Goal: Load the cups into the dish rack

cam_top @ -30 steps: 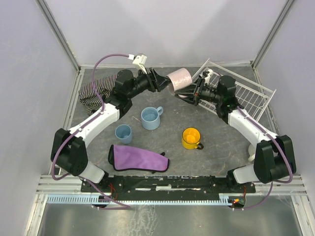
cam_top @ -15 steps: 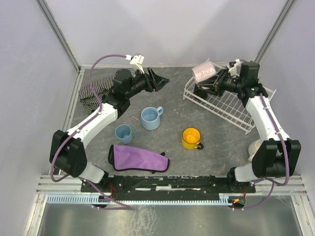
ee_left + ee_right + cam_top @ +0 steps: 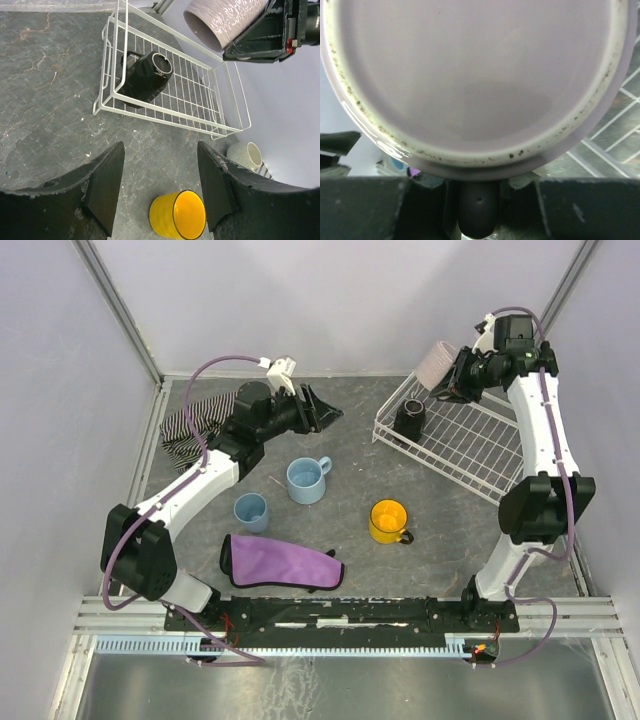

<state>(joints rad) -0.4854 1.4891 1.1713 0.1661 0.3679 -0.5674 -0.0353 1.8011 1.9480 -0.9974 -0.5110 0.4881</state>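
— Right jaws?
— I log them closed on the pale pink cup (image 3: 436, 364), held in the air above the far end of the dish rack (image 3: 455, 455).
— Left?
— Left jaws wide apart, empty, above the counter (image 3: 440, 530). Black cup (image 3: 409, 417) stands in the rack; yellow cup (image 3: 388, 521), light blue mug (image 3: 306, 480) and dusty-blue cup (image 3: 251, 511) stand on the counter.

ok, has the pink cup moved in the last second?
Yes. The pink cup, in the right hand, went right and farther back: from left of the yellow cup to right of it.
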